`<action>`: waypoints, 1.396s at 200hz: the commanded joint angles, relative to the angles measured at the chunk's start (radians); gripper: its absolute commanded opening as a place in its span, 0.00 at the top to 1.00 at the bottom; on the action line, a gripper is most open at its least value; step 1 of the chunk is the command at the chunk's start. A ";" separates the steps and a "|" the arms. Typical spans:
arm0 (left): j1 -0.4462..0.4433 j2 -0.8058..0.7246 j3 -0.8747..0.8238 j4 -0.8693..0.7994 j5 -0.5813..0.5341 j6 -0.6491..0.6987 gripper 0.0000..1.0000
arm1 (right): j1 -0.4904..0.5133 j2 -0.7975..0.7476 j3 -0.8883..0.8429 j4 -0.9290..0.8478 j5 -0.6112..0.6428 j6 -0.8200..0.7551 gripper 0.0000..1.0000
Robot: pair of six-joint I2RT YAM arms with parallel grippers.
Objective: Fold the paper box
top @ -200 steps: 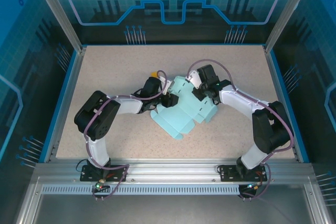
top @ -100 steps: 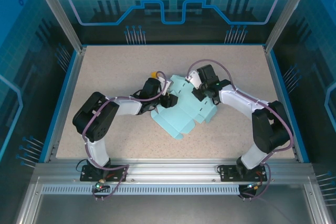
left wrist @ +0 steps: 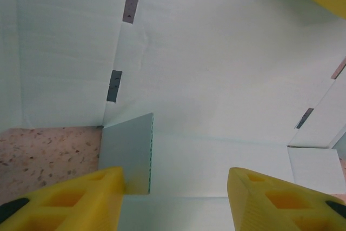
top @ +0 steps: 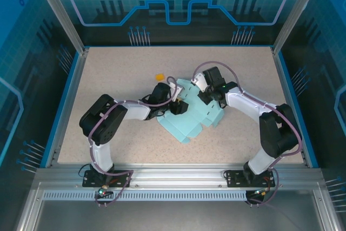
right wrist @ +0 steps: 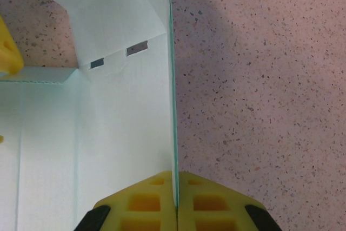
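Because the paper box (top: 190,118) is thin light-blue card, it should weigh next to nothing and bend readily along its scored lines. It would likely keep a crease if pinched across a panel. I judge it likely to slide on the speckled desk (top: 108,74) if pushed from one side alone.

It lies part-folded near the middle of the desk, between the two arms. Some walls are raised, and rounded flaps lie flat toward the near edge. The safest holds look to be the free edges of walls and flaps, close to a fold line and away from the narrow slots.

The right fingers (right wrist: 154,201) are pressed together on the edge of one upright wall of the paper box (right wrist: 124,112), with the card sandwiched between the yellow pads. That grip should steady the whole piece.

The left fingers (left wrist: 75,198) are spread and hold nothing. They hang over the inner face of the paper box (left wrist: 216,68), with a small shaded flap just beside one pad.

From above, the left fingers (top: 178,106) sit over the box's left part and the right fingers (top: 204,94) at its back edge. A tiny orange bit (top: 160,76) lies apart, farther back.
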 commanded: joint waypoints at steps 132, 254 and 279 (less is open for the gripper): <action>0.063 -0.080 0.007 0.062 0.115 -0.018 0.43 | -0.010 -0.002 0.015 0.013 -0.038 0.016 0.99; 0.179 0.029 0.249 -0.039 0.289 -0.071 0.40 | -0.010 -0.013 0.011 0.015 -0.078 0.011 0.98; 0.179 0.048 0.265 -0.030 0.316 -0.087 0.39 | -0.010 -0.012 0.014 0.015 -0.077 0.009 0.98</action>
